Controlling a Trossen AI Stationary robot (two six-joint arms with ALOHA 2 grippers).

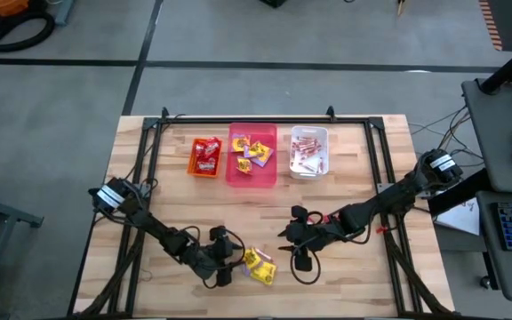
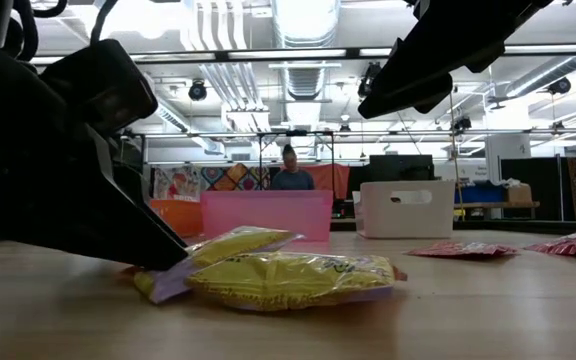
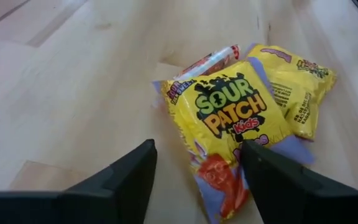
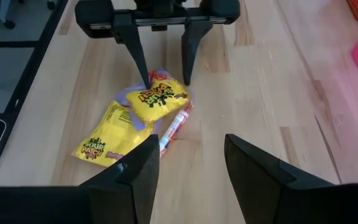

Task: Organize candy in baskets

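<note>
The table (image 1: 345, 276) carries three baskets in a row along its far edge. The pink-red basket (image 1: 252, 179) in the middle is the largest and holds a few yellow and red packets. The white basket (image 1: 309, 172) to its right holds red-and-white wrapped sticks. The small orange basket (image 1: 205, 172) to its left holds red packets.

Near the front edge lie three loose sweets: two yellow packets (image 4: 156, 101) overlapping each other, and one red-and-white stick (image 4: 173, 129) touching them.

The left arm stretches low across the table, and its left pincer (image 4: 161, 79) stands spread wide, fingertips set down on either side of the upper yellow packet, gripping nothing. The right arm reaches in from the right, and its right pincer (image 1: 297, 252) hangs released, just beside the pile.
</note>
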